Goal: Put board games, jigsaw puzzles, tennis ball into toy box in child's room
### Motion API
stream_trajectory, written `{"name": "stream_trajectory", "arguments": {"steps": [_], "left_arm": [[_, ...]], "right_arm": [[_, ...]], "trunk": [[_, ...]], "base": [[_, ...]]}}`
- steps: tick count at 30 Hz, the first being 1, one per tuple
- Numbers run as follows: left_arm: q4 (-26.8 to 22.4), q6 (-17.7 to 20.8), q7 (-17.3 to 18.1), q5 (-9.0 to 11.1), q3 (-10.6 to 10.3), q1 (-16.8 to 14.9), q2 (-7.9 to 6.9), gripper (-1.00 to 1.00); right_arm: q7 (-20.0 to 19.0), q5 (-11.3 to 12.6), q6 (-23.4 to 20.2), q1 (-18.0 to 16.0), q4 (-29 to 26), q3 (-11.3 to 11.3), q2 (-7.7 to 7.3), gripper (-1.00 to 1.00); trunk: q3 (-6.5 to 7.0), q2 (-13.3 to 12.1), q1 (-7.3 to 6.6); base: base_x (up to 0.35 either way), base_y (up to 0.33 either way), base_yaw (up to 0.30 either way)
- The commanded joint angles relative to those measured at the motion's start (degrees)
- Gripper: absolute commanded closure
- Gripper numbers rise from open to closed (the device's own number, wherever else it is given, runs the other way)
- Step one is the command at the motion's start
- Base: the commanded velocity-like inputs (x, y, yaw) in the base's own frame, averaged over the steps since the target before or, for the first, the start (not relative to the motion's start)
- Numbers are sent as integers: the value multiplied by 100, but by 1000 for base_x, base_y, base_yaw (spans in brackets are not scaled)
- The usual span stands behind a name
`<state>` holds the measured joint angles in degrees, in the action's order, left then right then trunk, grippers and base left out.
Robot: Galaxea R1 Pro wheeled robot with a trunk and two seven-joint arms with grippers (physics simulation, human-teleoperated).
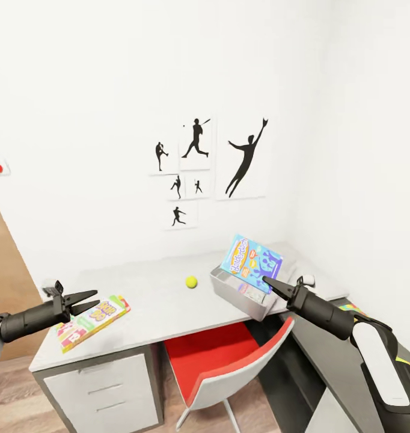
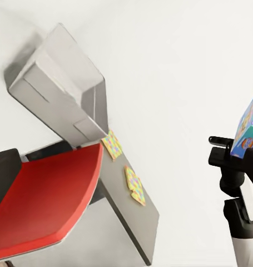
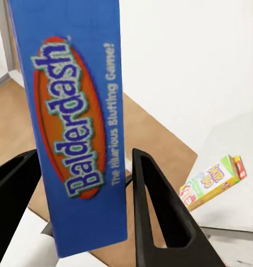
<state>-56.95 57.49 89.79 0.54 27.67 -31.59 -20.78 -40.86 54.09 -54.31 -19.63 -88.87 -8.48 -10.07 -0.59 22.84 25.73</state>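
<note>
Light-blue board game (image 1: 251, 263) tilted over toy box (image 1: 238, 296); tennis ball (image 1: 191, 281) beside.

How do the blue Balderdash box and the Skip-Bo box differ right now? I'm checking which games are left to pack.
The Balderdash box stands tilted over the toy box, between the right gripper's fingers; the Skip-Bo box lies flat on the table, ungripped. Balderdash is blue, Skip-Bo yellow-green-red. Both are flat rectangular boxes.

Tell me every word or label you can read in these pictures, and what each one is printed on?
"Balderdash": orange oval logo on the blue board game held between the right gripper fingers.
"The Hilarious Bluffing Game!": beside that logo, same box.
Yellow-green-red board game on the table: lettering too blurred to read.
Box lying in the toy box: print too small to read.
</note>
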Motion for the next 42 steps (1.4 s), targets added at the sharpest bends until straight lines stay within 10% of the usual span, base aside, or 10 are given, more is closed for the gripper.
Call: {"name": "stream_trajectory", "arguments": {"steps": [1, 16, 42], "left_arm": [[0, 61, 21, -1, 1, 1, -1, -100], [0, 61, 21, -1, 1, 3, 3, -100], [8, 58, 21, -18, 1, 3, 4, -100]], "right_arm": [[-21, 23, -36, -6, 1, -5, 3, 100], [42, 14, 207, -6, 12, 4, 60, 100], [157, -91, 281, -6, 18, 10, 66, 100]], "trunk": [[-10, 7, 5], [-65, 7, 5], [-92, 7, 5]], "base": [[279, 150, -274], [250, 99, -213], [102, 0, 82]]}}
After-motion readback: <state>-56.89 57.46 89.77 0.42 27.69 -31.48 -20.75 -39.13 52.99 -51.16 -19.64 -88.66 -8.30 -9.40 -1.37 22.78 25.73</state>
